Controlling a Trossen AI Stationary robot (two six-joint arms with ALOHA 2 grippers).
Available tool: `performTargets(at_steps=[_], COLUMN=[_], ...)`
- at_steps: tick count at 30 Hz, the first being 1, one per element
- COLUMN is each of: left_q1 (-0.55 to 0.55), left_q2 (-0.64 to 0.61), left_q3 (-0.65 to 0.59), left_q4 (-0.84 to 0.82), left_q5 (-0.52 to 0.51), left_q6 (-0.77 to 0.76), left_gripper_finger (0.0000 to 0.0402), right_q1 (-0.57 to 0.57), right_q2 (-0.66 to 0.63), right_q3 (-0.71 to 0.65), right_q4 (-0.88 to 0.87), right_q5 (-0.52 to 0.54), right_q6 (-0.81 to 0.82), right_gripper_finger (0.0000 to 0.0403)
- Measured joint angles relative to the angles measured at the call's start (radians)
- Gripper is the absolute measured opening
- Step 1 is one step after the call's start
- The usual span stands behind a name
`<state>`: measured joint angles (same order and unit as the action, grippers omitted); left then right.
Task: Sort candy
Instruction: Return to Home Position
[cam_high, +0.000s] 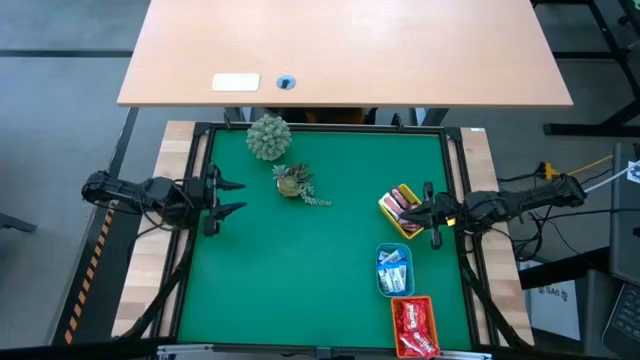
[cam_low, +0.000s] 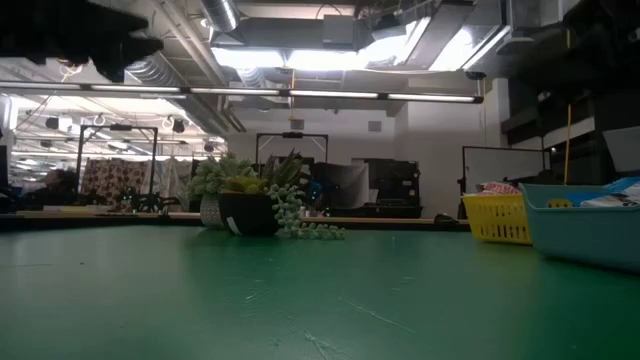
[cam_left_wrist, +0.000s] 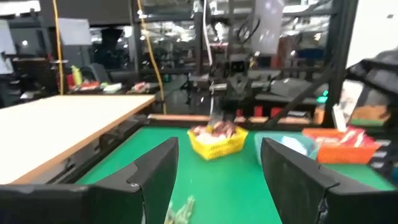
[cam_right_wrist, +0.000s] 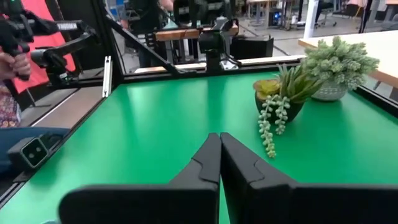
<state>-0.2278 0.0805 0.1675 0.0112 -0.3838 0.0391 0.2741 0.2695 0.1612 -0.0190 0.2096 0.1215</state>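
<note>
The candy lies in three trays at the table's right. Pink-red and white bars are in the yellow tray, blue-and-white wrappers in the blue tray, and red packets in the orange tray. My right gripper is over the yellow tray, pointing toward the table's left. Its fingers are shut, and nothing shows between them. My left gripper is open and empty at the table's left edge, pointing right. In the left wrist view it faces the yellow tray.
Two small potted plants stand on the green mat at the far side: a round pale one and a trailing one. A wooden desk lies beyond the far edge. The mat's middle holds no objects. A person's hand shows beyond the table.
</note>
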Motion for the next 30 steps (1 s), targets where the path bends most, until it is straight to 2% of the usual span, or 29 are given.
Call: performTargets(at_steps=[10,18,22,26,30], left_q1=[0.135,0.225,0.257,0.278,0.283], left_q2=[-0.078,-0.078,-0.078,-0.075,-0.074], left_q3=[-0.119,-0.156,-0.159,-0.159,-0.159], left_q4=[0.019,0.017,0.020,0.020,0.019], left_q5=[0.015,0.211,0.257,0.256,0.256], left_q6=[-0.027,-0.028,-0.007,-0.002,-0.001], left_gripper_finger=[0.0223,0.0223,0.0223,0.0223,0.0223], right_q1=[0.000,-0.067,-0.144,-0.215,-0.257], right_q2=[0.000,0.002,0.000,0.000,-0.001], right_q3=[-0.138,-0.154,-0.154,-0.154,-0.154], right_q4=[0.161,0.197,0.208,0.207,0.206], right_q5=[0.012,0.014,-0.054,-0.164,-0.217], right_q6=[0.000,-0.016,-0.028,-0.025,-0.025], right_gripper_finger=[0.0001,0.0001,0.0001,0.0001,0.0001])
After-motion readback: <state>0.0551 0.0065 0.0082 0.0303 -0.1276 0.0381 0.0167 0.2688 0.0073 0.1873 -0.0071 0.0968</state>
